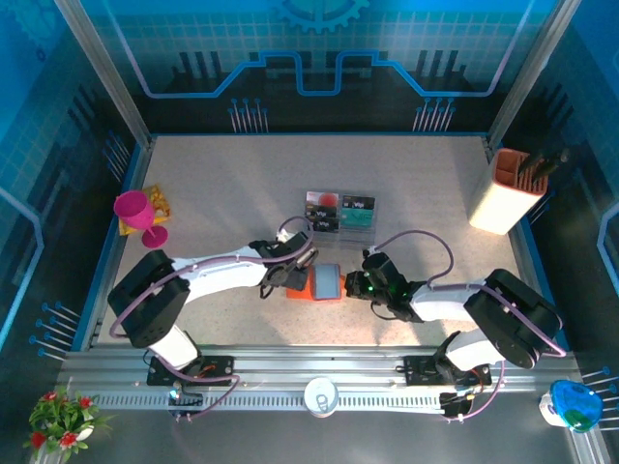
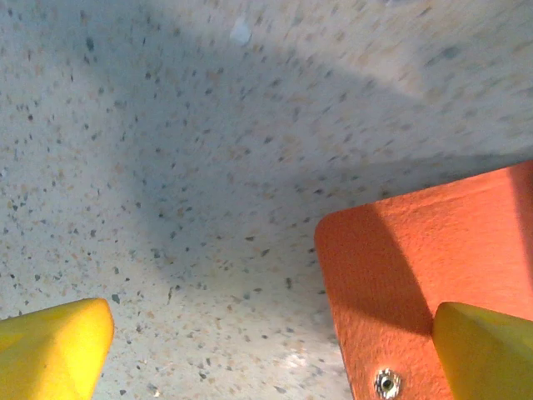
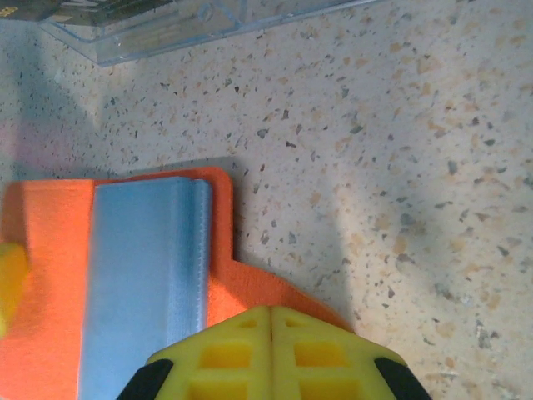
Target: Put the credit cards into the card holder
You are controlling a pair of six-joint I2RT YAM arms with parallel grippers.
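The orange-red card holder [image 1: 308, 287] lies open on the table between my two grippers, its pale blue card slots [image 1: 329, 280] facing up. The credit cards [image 1: 340, 211] sit behind it in a clear tray; they are mostly black, with one teal. My left gripper [image 1: 283, 277] is open at the holder's left edge. In the left wrist view one yellow fingertip [image 2: 487, 354] is over the orange flap [image 2: 433, 250] near its snap [image 2: 386, 383], and the other fingertip [image 2: 50, 350] is over bare table. My right gripper [image 3: 271, 333] is shut, its tips over the holder's orange tab [image 3: 250, 287] beside the blue slots [image 3: 146, 283].
The clear tray [image 3: 191, 25] lies just beyond the card holder. A pink goblet [image 1: 135, 208] stands at the left edge just in front of a yellow item. A white and orange holder with dark utensils [image 1: 508, 193] stands at the back right.
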